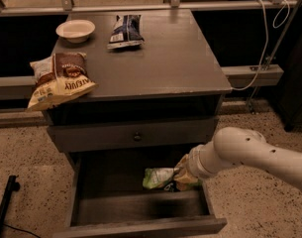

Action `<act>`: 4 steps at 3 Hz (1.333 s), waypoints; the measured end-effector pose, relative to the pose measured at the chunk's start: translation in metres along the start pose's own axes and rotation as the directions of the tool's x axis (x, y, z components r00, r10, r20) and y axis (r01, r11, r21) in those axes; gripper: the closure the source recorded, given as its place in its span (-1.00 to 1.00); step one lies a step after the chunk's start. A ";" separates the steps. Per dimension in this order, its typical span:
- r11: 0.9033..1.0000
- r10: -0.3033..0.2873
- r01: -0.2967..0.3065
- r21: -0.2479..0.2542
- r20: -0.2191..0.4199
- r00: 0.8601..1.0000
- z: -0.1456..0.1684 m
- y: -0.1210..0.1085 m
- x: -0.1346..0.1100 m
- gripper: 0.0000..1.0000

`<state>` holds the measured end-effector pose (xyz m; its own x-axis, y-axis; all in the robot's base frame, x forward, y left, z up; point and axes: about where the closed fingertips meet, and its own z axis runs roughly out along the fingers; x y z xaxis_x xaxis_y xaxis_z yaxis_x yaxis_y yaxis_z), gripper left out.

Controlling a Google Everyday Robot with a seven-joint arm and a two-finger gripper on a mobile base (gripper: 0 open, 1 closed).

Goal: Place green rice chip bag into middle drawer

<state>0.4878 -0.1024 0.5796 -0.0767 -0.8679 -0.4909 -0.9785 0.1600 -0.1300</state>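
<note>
The green rice chip bag (158,177) is a lime-green crinkly bag with a pale panel, low inside the open middle drawer (140,227), near its right half. My gripper (182,176) reaches in from the right on a white arm and is shut on the bag's right end. The bag is at or just above the drawer floor; I cannot tell whether it touches. The drawer is pulled out under the cabinet, with its plain front toward me.
A closed drawer front with a small round knob (137,137) sits above the open drawer. On the cabinet top (180,68) lie a tan-and-brown bag (59,81), a dark blue-and-white bag (125,31) and a white bowl (75,30). A cable (262,48) hangs at the right.
</note>
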 end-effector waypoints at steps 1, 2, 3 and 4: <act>0.996 0.039 -0.045 0.073 0.085 0.996 0.029 -0.007 0.006 0.46; 0.991 0.089 -0.107 0.076 0.210 0.974 0.057 -0.016 0.008 0.02; 0.996 0.076 -0.088 0.019 0.340 0.937 0.091 -0.032 -0.004 -0.47; 0.984 0.011 0.038 -0.174 0.275 0.961 0.127 -0.017 -0.012 -1.00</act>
<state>0.5295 -0.0351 0.4777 -0.0321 -0.7031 -0.7104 -0.9991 0.0425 0.0030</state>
